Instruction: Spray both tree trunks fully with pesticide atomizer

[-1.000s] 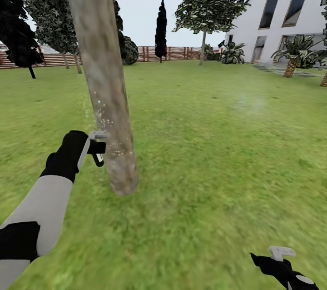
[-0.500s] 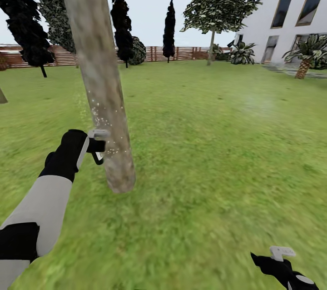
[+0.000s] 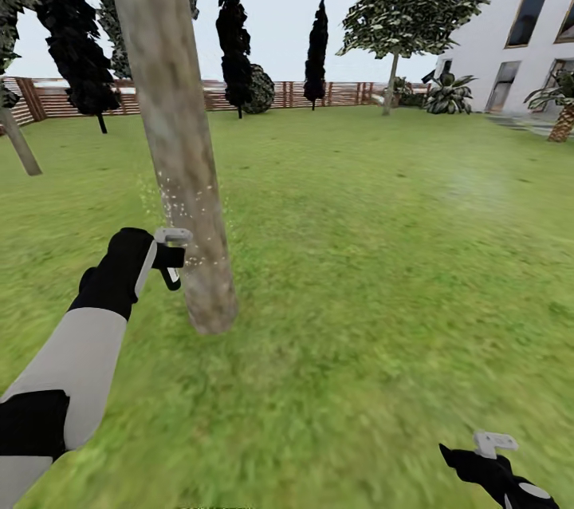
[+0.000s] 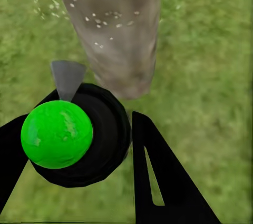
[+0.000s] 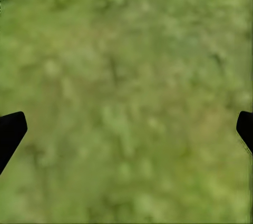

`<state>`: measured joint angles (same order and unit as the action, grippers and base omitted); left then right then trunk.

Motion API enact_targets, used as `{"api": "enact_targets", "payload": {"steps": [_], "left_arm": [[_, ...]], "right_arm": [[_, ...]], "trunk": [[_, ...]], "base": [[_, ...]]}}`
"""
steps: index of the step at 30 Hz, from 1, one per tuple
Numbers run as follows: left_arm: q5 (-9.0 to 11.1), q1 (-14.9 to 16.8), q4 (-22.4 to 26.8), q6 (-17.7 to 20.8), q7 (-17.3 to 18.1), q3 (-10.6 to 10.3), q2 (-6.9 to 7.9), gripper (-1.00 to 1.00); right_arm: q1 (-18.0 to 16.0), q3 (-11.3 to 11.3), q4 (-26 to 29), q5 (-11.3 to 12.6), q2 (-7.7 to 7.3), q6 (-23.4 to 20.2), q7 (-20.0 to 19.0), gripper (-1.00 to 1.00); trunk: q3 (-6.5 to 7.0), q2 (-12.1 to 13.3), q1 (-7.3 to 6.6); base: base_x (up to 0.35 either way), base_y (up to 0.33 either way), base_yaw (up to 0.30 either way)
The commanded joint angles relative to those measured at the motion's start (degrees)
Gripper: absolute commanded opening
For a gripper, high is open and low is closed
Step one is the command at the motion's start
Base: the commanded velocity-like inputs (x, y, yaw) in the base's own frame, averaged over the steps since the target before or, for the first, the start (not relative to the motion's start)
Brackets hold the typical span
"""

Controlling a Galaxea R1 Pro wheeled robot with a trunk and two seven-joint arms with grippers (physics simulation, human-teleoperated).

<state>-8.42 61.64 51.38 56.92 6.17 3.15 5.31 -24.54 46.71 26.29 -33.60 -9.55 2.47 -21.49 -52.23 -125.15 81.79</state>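
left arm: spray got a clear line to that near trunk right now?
Probably yes. The left gripper holds the pesticide atomizer right beside the tree trunk, nothing stands between them, and white pesticide specks already dot the bark.

No text, label, brand, number or sign can be read in any of the views. The green spot (image 4: 56,134) seen in the left wrist view is plain, with nothing printed on it. The white house (image 3: 532,38) in the head view carries no lettering that can be made out, though at that distance fine marks might be lost.
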Motion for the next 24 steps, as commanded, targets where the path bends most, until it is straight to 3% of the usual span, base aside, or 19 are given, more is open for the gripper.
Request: {"api": "enact_targets", "payload": {"steps": [1, 11, 21, 24], "left_arm": [[-0.64, 0.04, 0.04, 0.21, 0.58, 0.10, -0.03, -1.00], [-0.81, 0.06, -0.04, 0.21, 0.51, 0.10, -0.03, -1.00], [-0.81, -0.03, -0.16, 0.24, 0.45, 0.21, 0.00, -1.00], [-0.62, -2.56, -4.24, -1.15, 0.42, 0.31, -0.02, -1.00]], "right_arm": [[-0.07, 0.48, -0.01, -0.59, 0.04, 0.26, -0.39, 1.00], [-0.07, 0.48, -0.01, -0.59, 0.06, 0.26, -0.39, 1.00], [-0.07, 0.48, -0.01, -0.59, 0.06, 0.26, -0.39, 1.00], [-0.07, 0.48, -0.01, -0.59, 0.06, 0.26, -0.39, 1.00]], "trunk": [[-0.06, -0.03, -0.01], [-0.06, -0.03, -0.01], [-0.06, -0.03, -0.01], [-0.06, -0.03, -0.01]], "base": [[0.000, -0.273, 0.249], [0.000, -0.273, 0.270], [0.000, -0.273, 0.019], [0.010, -0.268, 0.000]]}}
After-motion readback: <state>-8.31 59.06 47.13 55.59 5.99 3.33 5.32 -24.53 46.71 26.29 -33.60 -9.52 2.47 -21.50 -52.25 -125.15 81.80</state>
